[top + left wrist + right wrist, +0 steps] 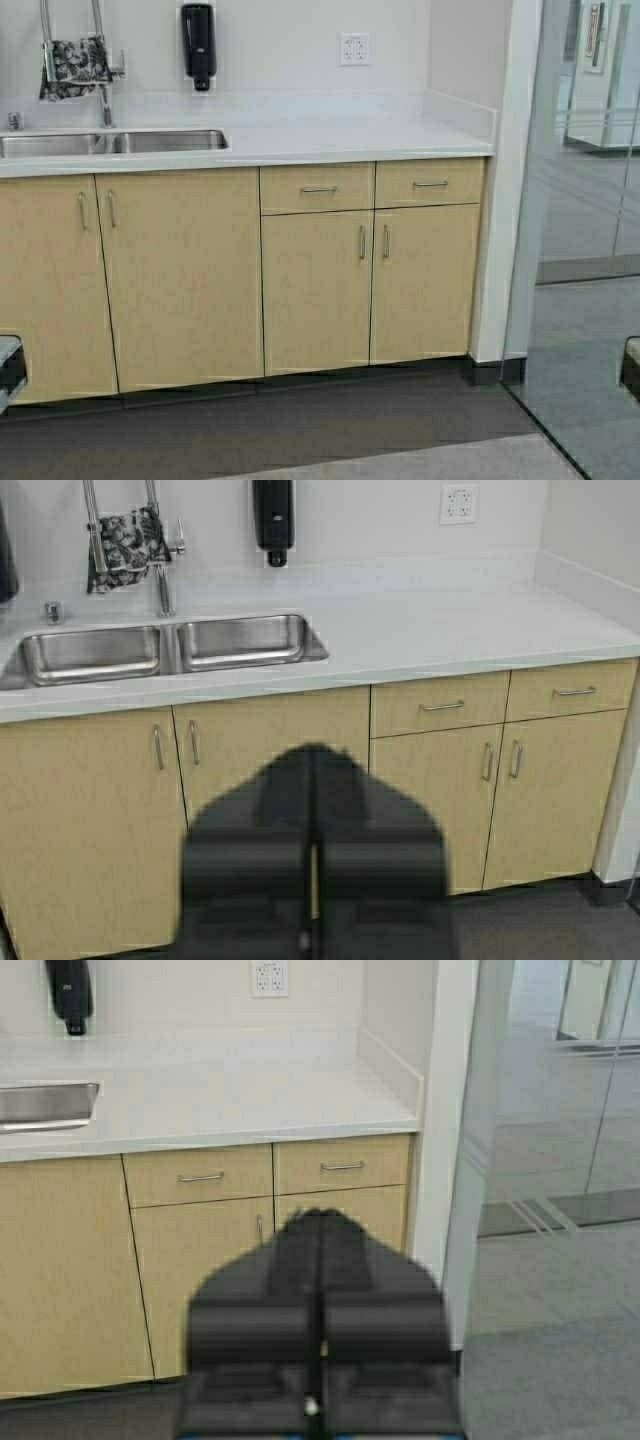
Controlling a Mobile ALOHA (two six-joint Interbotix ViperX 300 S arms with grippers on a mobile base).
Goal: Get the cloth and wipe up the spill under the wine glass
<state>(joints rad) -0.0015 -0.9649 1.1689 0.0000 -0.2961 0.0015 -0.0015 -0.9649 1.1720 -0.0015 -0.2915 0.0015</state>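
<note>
Nothing is done yet: the cloth [73,65] is draped on the faucet [103,90], no wine glass is seen, and the left tool [312,880] and right tool [318,1355] are pressed together, parked high.

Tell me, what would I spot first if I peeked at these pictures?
Probably the cloth, dark flowers on white, hanging over the tall faucet above the steel sink at the counter's left end. Next, the black soap dispenser on the wall beside it. Both grippers, left and right, sit shut and raised, well back from the tan cabinets; no wine glass shows.
</note>
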